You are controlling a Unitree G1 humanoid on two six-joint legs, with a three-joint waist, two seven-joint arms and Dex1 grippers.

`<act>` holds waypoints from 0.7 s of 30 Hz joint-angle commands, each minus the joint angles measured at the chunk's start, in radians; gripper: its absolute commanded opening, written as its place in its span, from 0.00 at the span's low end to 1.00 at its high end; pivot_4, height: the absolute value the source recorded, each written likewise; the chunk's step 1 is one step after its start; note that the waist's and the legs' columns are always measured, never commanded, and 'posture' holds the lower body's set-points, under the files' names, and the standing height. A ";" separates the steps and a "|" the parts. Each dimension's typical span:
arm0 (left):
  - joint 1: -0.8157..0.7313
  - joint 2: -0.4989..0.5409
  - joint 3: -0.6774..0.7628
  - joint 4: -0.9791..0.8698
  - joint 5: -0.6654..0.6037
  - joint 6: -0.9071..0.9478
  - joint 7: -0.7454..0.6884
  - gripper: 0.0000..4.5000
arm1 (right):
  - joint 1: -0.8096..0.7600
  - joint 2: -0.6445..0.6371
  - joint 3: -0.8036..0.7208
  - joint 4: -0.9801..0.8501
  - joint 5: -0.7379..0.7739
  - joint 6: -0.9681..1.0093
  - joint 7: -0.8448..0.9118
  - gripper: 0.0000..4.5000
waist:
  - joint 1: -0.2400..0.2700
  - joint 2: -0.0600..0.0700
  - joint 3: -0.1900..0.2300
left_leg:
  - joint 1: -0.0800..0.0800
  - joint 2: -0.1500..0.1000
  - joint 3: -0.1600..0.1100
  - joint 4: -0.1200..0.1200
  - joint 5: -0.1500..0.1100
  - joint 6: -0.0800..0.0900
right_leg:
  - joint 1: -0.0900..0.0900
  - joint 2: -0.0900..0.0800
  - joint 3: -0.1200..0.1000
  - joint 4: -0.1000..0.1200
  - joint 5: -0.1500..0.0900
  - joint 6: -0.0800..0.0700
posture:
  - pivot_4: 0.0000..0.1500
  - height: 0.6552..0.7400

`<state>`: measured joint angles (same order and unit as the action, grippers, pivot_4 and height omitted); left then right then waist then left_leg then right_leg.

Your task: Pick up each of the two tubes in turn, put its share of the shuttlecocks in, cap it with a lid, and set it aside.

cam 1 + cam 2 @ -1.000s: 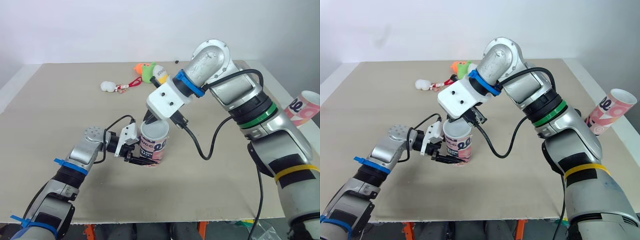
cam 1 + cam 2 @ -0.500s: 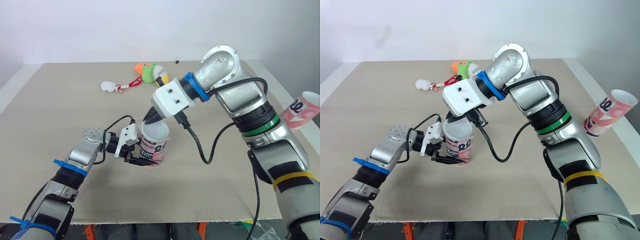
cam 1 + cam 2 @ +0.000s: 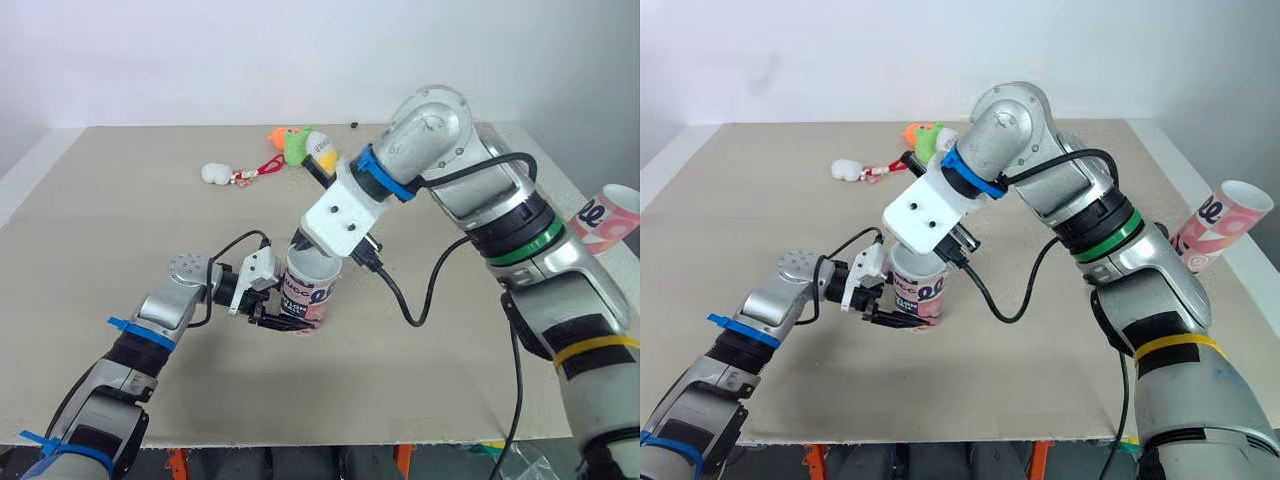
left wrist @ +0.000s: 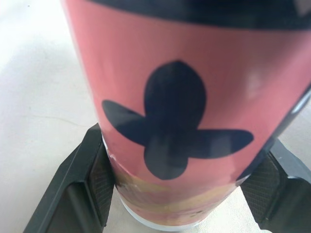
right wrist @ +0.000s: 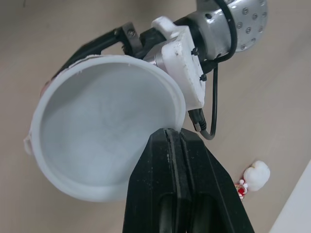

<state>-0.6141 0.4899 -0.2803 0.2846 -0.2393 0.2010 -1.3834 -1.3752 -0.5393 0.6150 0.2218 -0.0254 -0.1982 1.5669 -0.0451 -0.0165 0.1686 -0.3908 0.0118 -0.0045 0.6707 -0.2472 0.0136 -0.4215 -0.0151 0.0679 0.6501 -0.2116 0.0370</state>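
My left gripper (image 3: pixel 284 322) is clamped around the base of the glossy pink tube (image 4: pixel 184 121), so it stands steady and upright on the matte table (image 3: pixel 110 220). Right above it, my right gripper (image 5: pixel 174 137) presses its shut fingertips on the thin rim of the round white lid (image 5: pixel 104 145) for capping. The other tube (image 3: pixel 605 215) sits tilted, far right.
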 commanded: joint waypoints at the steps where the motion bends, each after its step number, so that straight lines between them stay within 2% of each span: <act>1: 0.029 0.017 -0.024 0.029 0.040 0.018 0.008 0.72 | -0.025 0.002 0.042 0.035 -0.009 -0.043 0.048 0.02 | 0.000 0.000 0.000 | 0.000 0.001 0.000 0.000 0.000 0.000 | 0.000 0.000 0.000 0.000 0.000 -0.001 | 1.00 0.91; 10: 0.053 0.024 -0.015 0.000 0.036 0.037 0.022 0.72 | 0.001 0.001 0.066 0.003 0.002 -0.070 0.048 0.02 | 0.000 0.000 0.000 | 0.001 0.001 0.000 0.000 0.000 0.000 | 0.000 0.001 0.000 0.000 0.001 -0.002 | 1.00 0.91; 13: 0.056 0.026 -0.013 -0.010 0.034 0.042 0.025 0.72 | 0.018 0.011 0.066 -0.010 -0.003 -0.068 0.047 0.21 | 0.000 -0.001 0.000 | 0.001 0.001 0.000 0.000 0.000 0.000 | 0.000 0.001 0.000 0.000 0.001 -0.003 | 1.00 0.91; 15: 0.057 0.026 -0.012 -0.013 0.033 0.043 0.027 0.72 | 0.029 0.023 0.059 -0.008 -0.009 -0.063 0.047 0.40 | 0.000 -0.001 -0.001 | 0.001 0.001 0.000 0.000 0.000 0.000 | 0.000 0.001 0.000 0.000 0.001 -0.003 | 1.00 0.91; 18: 0.059 0.026 -0.011 -0.018 0.029 0.047 0.027 0.72 | 0.034 0.050 0.028 0.016 -0.026 -0.052 0.035 0.74 | 0.000 -0.001 -0.001 | 0.001 0.001 0.000 0.000 0.000 0.000 | 0.000 0.001 0.000 0.000 0.001 -0.003 | 1.00 0.91; 21: 0.061 0.027 -0.011 -0.021 0.028 0.053 0.025 0.72 | 0.017 0.070 -0.007 0.046 -0.026 -0.029 0.034 1.00 | 0.000 -0.001 -0.001 | 0.001 0.002 -0.001 0.000 0.000 0.000 | 0.000 0.001 -0.001 0.000 0.001 -0.003 | 1.00 0.91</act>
<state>-0.5797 0.4933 -0.2691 0.2421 -0.2395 0.2163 -1.3597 -1.3746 -0.4767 0.5766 0.2534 -0.0403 -0.2374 1.5634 -0.0449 -0.0176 0.1672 -0.3897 0.0134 -0.0051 0.6705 -0.2472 0.0136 -0.4210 -0.0143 0.0665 0.6505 -0.2111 0.0338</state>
